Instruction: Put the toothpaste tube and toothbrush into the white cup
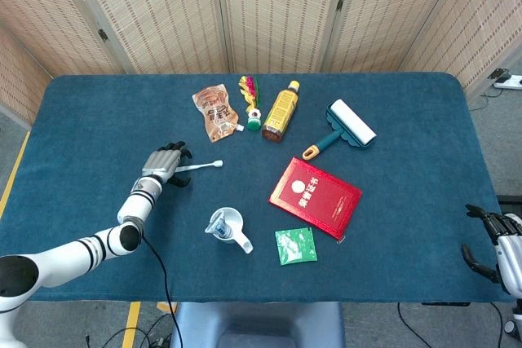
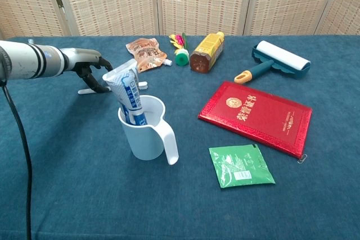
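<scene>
A white toothbrush (image 1: 200, 167) lies flat on the blue table, left of centre. My left hand (image 1: 165, 165) hovers over its handle end with fingers spread and curved down; in the chest view the left hand (image 2: 93, 71) covers part of the toothbrush's handle. I see no grip on it. The white cup (image 1: 228, 226) stands upright nearer the front, with the toothpaste tube (image 2: 128, 93) sticking up out of the cup (image 2: 147, 133). My right hand (image 1: 493, 242) hangs off the table's front right corner, fingers apart, holding nothing.
A red booklet (image 1: 316, 196) and a green sachet (image 1: 296, 245) lie right of the cup. Along the back are an orange pouch (image 1: 216, 112), a shuttlecock (image 1: 249, 99), an amber bottle (image 1: 280, 112) and a lint roller (image 1: 347, 126).
</scene>
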Controlling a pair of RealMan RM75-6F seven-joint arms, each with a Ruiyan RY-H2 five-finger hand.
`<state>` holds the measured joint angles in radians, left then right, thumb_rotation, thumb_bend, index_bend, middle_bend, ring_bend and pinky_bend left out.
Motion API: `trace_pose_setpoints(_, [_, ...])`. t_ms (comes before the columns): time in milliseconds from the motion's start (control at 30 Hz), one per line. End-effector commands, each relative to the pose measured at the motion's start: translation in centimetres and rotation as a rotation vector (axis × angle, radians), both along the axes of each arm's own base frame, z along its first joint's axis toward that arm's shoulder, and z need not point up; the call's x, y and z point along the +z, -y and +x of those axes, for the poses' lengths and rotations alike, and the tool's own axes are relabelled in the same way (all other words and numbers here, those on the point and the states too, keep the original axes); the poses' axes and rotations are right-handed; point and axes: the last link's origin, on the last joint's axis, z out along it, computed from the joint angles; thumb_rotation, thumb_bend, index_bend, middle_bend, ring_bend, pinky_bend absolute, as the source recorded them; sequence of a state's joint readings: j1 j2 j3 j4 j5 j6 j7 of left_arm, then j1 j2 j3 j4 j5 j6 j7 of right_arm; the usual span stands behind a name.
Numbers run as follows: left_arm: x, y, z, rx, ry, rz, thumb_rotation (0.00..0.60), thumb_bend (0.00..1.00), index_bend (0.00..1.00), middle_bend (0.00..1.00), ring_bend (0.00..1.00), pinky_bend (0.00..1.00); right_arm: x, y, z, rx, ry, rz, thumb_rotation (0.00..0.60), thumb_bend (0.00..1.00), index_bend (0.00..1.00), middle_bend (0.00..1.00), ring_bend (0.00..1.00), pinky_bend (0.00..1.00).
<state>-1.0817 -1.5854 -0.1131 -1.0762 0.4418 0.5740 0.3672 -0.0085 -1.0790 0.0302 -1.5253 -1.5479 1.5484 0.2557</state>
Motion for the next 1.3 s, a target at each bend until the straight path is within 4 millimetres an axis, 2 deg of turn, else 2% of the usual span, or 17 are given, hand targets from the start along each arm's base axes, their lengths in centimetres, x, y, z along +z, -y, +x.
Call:
trace_pose_setpoints(33, [-0.4,0.1,0.3,-0.001,0.002,-0.014,0.499,0.43,0.27,0.05,0.00,0.14,0.0,0.0,-0.1,-0.003,0.000,0.001,0.600,0.31,0.17,0.28,0.24,0.24])
trace_pose_setpoints(200, [-0.9,0.4,0.9,-0.026,-0.001,-0.029,0.481,0.43,0.29,0.05,0.00,0.14,0.0,-0.1,-0.2,-0.009,-0.001,0.001,0.600,0.31,0.17,0.28,0.24,0.24])
trace_pose_setpoints(333, [-1.2,0.8,1.5,-0.048,0.005,-0.049,0.437,0.43,0.33,0.05,0.00,0.14,0.0,-0.2,-0.3,-0.012,-0.001,-0.001,0.600,0.31,0.17,0.28,0.24,0.24])
trace_pose_setpoints(633, [-1.1,3.2,2.9,-0.148,-0.004,-0.128,0.408,0.43,0.34,0.05,0.00,0.14,0.0,-0.3,-0.5,-0.019,0.003,-0.004,0.600,0.31,0.17,0.28,0.24,0.24])
trace_pose_setpoints(800, [-0.9,3.6,3.3,-0.194,0.017,-0.075,0.415,0.43,0.33,0.05,0.00,0.14,-0.1,-0.3,-0.6,-0.018,0.004,-0.002,0.600,0.31,0.17,0.28,0.24,0.24])
trace_pose_setpoints(933, [-1.2,2.9,2.8,-0.209,-0.019,-0.004,0.492,0.43,0.33,0.05,0.00,0.14,-0.2,-0.3,-0.6,-0.017,0.004,0.001,0.600,0.31,0.17,0.28,0.24,0.24])
trace_pose_setpoints(1133, [-1.7,1.8,1.7,-0.144,-0.050,-0.005,0.502,0.43,0.33,0.05,0.00,0.14,0.0,-0.5,-0.7,-0.026,0.004,-0.003,0.600,0.31,0.17,0.28,0.24,0.24])
trace_pose_setpoints(1300, [-1.9,1.7,1.1,-0.122,-0.086,-0.030,0.498,0.43,0.34,0.05,0.00,0.14,-0.1,-0.5,-0.8,-0.030,0.004,-0.001,0.600,0.31,0.17,0.28,0.24,0.24])
